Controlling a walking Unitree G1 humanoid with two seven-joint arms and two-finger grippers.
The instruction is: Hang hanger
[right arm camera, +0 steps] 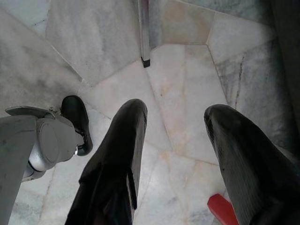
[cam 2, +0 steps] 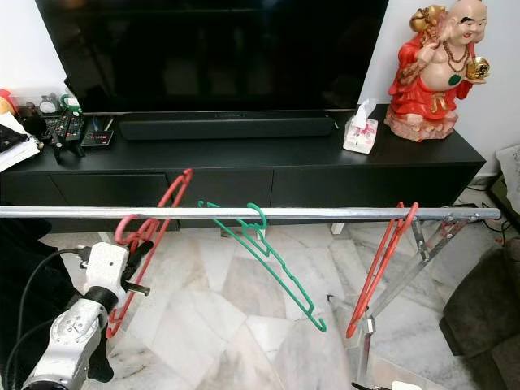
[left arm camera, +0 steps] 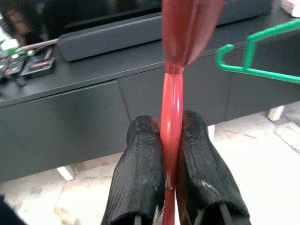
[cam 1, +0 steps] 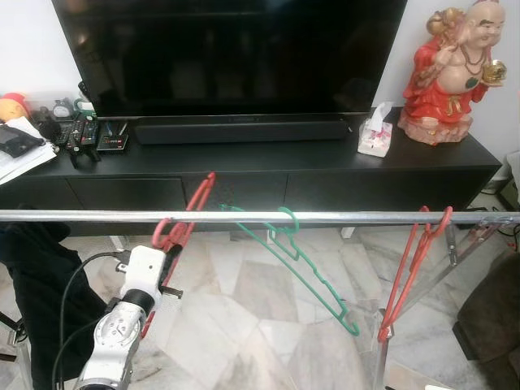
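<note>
A silver rail [cam 1: 349,218] runs across in front of me. My left gripper [cam 1: 171,246] is shut on a red hanger [cam 1: 198,199], pinched between both fingers [left arm camera: 140,173] just below the rail. The hanger's long arm leans up across the rail, and its hook [cam 1: 158,230] curls beside the gripper, below the rail. A green hanger [cam 1: 313,276] hangs tilted on the rail by its hook, right of the held one. Another red hanger [cam 1: 406,272] hangs near the rail's right end. My right gripper [right arm camera: 173,117] is open over the marble floor, holding nothing.
Behind the rail stands a black TV console [cam 1: 244,166] with a TV [cam 1: 227,57], remotes [cam 1: 85,134], a tissue box [cam 1: 375,134] and a red statue [cam 1: 451,73]. A dark garment [cam 1: 36,280] shows behind the rail at left. The rack's slanted legs [cam 1: 455,260] stand at right.
</note>
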